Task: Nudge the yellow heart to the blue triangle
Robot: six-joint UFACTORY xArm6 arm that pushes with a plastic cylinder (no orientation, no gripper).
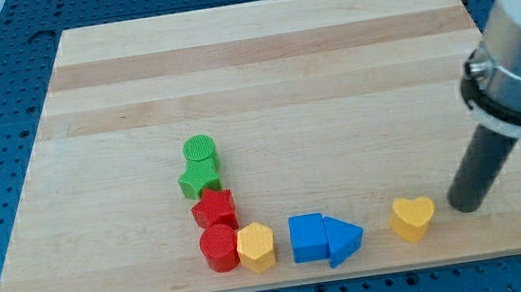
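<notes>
The yellow heart [412, 217] lies near the board's bottom edge, right of centre. The blue triangle [345, 240] lies a short gap to its left, touching a blue cube [307, 238] on its own left side. My tip [468, 205] rests on the board just right of the yellow heart, a small gap away. The dark rod rises from it up and to the right into the arm's grey body.
A yellow hexagon [256, 246] and a red cylinder [219, 247] sit left of the blue cube. Above them stand a red star [214, 209], a green star [198, 179] and a green cylinder [200, 152]. The wooden board [250, 67] lies on a blue perforated table.
</notes>
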